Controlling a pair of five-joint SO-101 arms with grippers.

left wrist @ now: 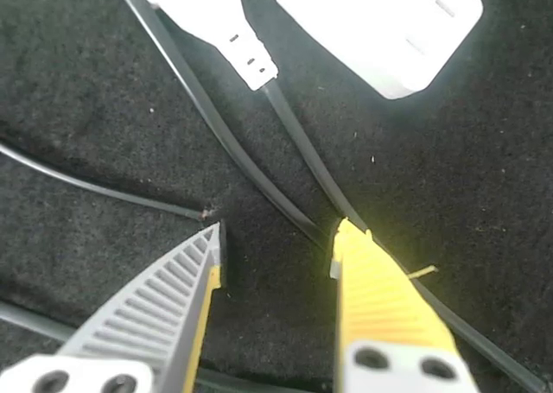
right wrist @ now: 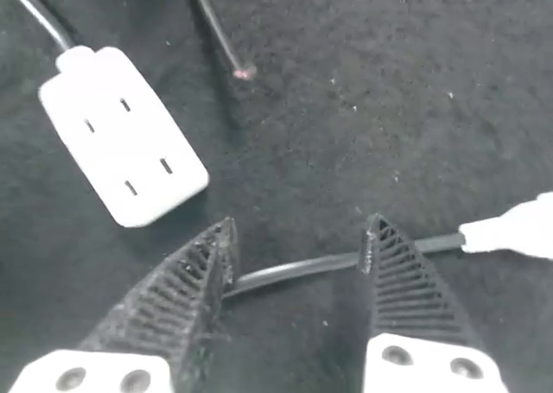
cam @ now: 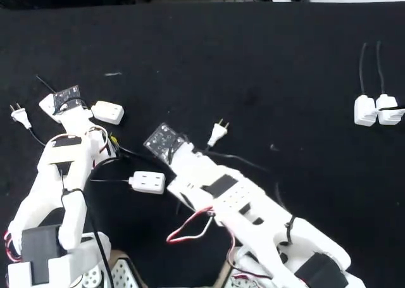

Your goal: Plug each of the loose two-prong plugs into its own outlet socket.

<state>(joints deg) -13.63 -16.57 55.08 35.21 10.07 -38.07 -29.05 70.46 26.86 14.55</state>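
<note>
Two plugs lie loose on the black mat [cam: 253, 60]; neither is in a socket.

Left gripper [left wrist: 278, 237]: jaws spread, holding nothing, tips low over the mat. The left plug [left wrist: 212, 17] and left outlet [left wrist: 380, 26] lie side by side ahead of the tips, apart from each other. The plug's cord [left wrist: 302, 155] runs back to the tip of the yellow finger [left wrist: 380, 298]. In the high view this gripper sits between the two, with the outlet just beside it and the plug farther off toward the mat's left edge.

Right gripper [right wrist: 301, 229]: jaws spread, holding nothing. The right plug [right wrist: 518, 229] lies off to one side. Its lead [right wrist: 294, 268] crosses the mat between the two fingertips; I cannot tell whether they touch it. The right outlet [right wrist: 121, 147] lies face up near the other finger, slots showing. In the high view this plug lies just beside the gripper, prongs pointing away from the arms, and the outlet sits against the arm's left flank.

Two white blocks [cam: 377, 109] lie touching at the far right, cords leading away. I cannot tell whether they are plug or outlet.
</note>
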